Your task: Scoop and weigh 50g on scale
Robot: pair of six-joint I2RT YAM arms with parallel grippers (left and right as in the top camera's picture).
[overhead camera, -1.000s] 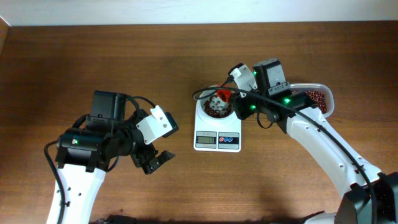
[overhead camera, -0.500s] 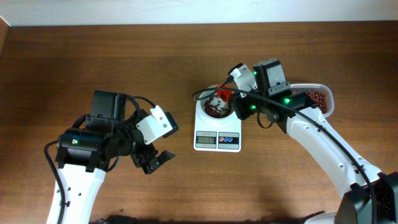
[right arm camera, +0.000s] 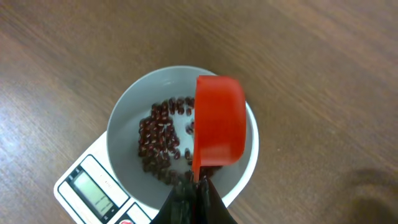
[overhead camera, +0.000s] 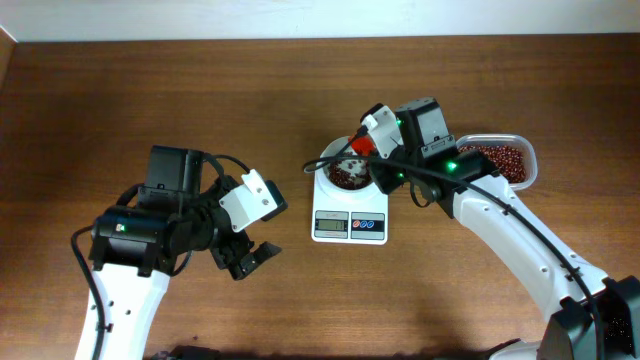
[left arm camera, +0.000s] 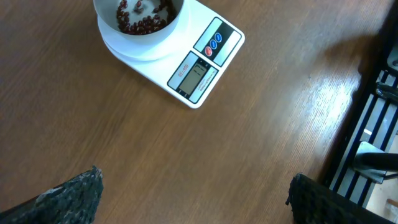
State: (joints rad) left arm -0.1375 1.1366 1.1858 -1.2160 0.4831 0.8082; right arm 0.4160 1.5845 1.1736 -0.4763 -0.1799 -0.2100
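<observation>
Turned slightly over bowl point(right arm camera: 118, 134) just now: red scoop point(right arm camera: 217, 127), clamped in right gripper point(right arm camera: 194, 198), tipped, likely emptied. Beans point(right arm camera: 158, 143) in bowl on scale point(overhead camera: 349, 226), frame centre. Left gripper point(overhead camera: 254, 260) lower left, spread wide, idle. Probably display check next

White shells covered the long links of the left arm point(overhead camera: 125, 300) and right arm point(overhead camera: 510, 235), with black joint housings, looping black cables point(overhead camera: 228, 160), white wrist camera blocks point(overhead camera: 255, 198) and small green lights point(overhead camera: 452, 165); the left fingers point(left arm camera: 71, 196) looked dark and rough-textured, possibly rubber-padded.
</observation>
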